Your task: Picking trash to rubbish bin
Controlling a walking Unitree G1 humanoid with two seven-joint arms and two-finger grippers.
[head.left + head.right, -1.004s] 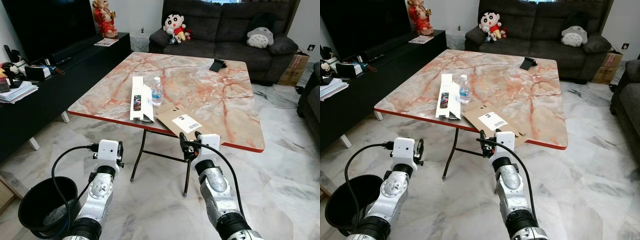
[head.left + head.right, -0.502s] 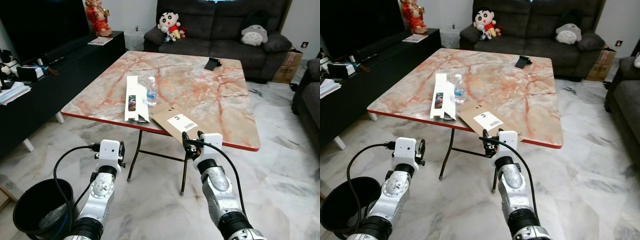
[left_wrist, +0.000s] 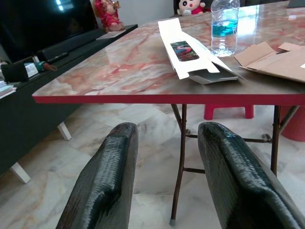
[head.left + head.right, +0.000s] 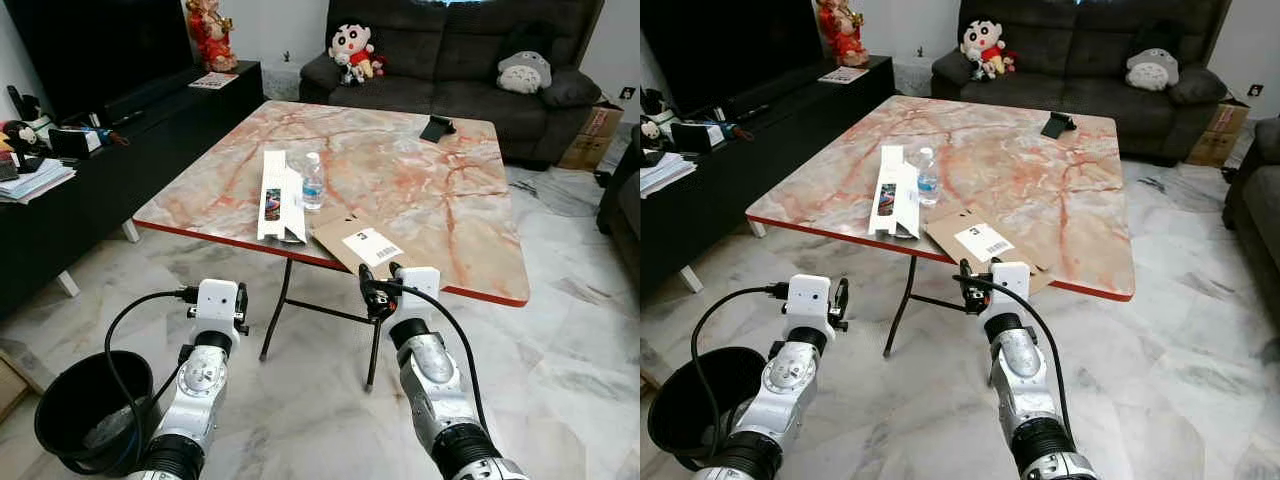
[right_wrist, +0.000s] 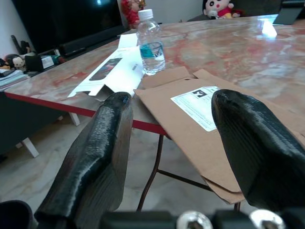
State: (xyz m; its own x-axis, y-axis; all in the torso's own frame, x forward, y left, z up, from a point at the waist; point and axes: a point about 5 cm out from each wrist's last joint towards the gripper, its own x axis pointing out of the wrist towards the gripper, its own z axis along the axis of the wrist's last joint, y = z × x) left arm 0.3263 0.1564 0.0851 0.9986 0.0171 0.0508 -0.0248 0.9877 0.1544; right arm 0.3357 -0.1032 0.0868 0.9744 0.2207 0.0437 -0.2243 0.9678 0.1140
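Note:
On the near edge of the marble table (image 4: 430, 180) lies a flattened brown cardboard piece (image 4: 365, 245) with a white label, overhanging the red rim. Beside it are a long white box (image 4: 277, 195) and an upright water bottle (image 4: 313, 182). My right gripper (image 4: 378, 288) hovers open just below and in front of the cardboard's overhang, holding nothing. Lower and to the left, my left gripper (image 4: 241, 300) is open and faces the table edge from a distance. A black rubbish bin (image 4: 85, 410) stands on the floor by my left arm.
A black TV cabinet (image 4: 120, 130) runs along the left. A dark sofa (image 4: 470, 60) with plush toys stands behind the table, with a cardboard carton (image 4: 585, 135) at its right. A small black object (image 4: 436, 128) lies at the table's far side. The table's thin legs (image 4: 373, 350) stand near my right arm.
The whole picture has shifted a little as the camera moved. Both arms keep the same pose, and nothing on the table has moved.

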